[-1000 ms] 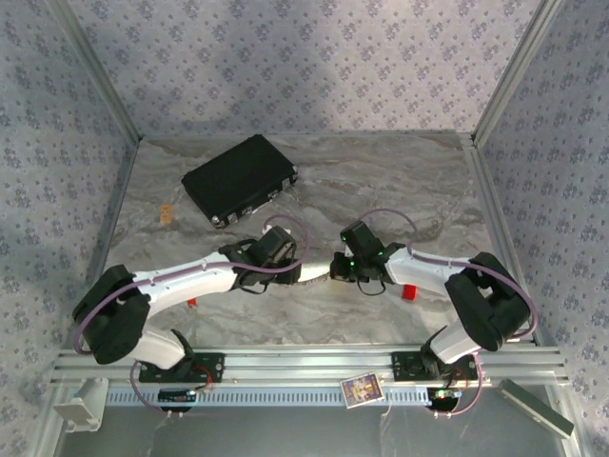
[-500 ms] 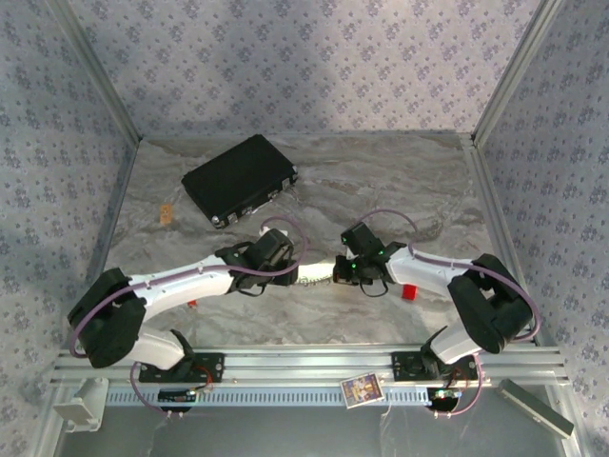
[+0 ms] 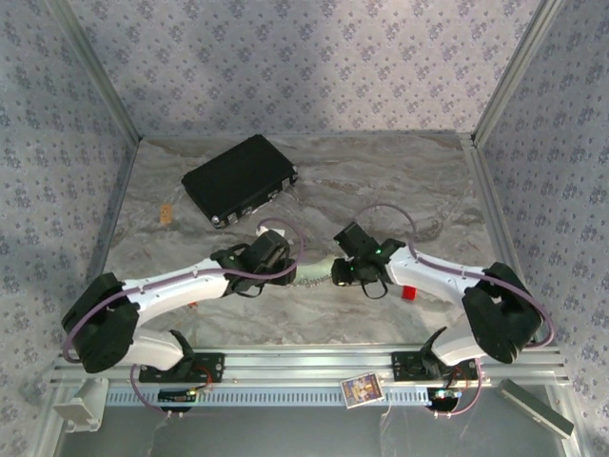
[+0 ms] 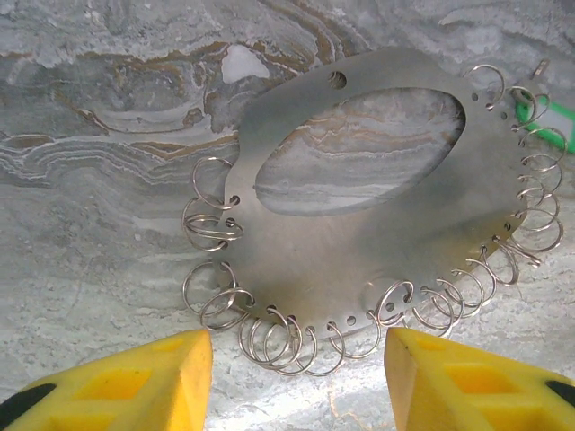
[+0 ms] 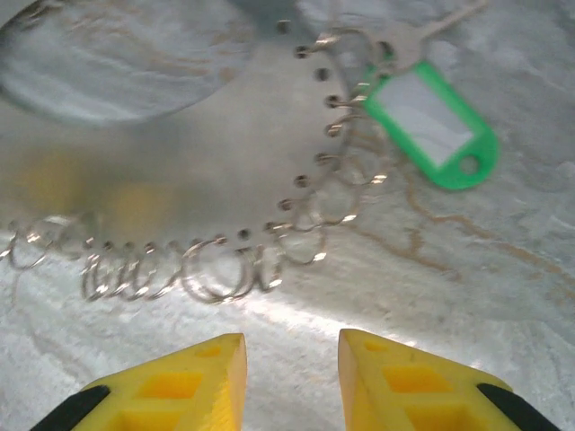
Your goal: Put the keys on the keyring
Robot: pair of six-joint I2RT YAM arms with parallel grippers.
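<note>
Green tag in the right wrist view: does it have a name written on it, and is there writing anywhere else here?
Green key tag: white window looks blank, no writing.
Keyring: bare metal, no words.
Small card, bottom of the top view: printed, but too small to read.
Black box: no marking can be read.

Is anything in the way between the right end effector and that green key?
Nothing visible. The open right end effector hovers over the table, and only bare tabletop lies between it and the green key, which rests beside the keyring's edge.
</note>
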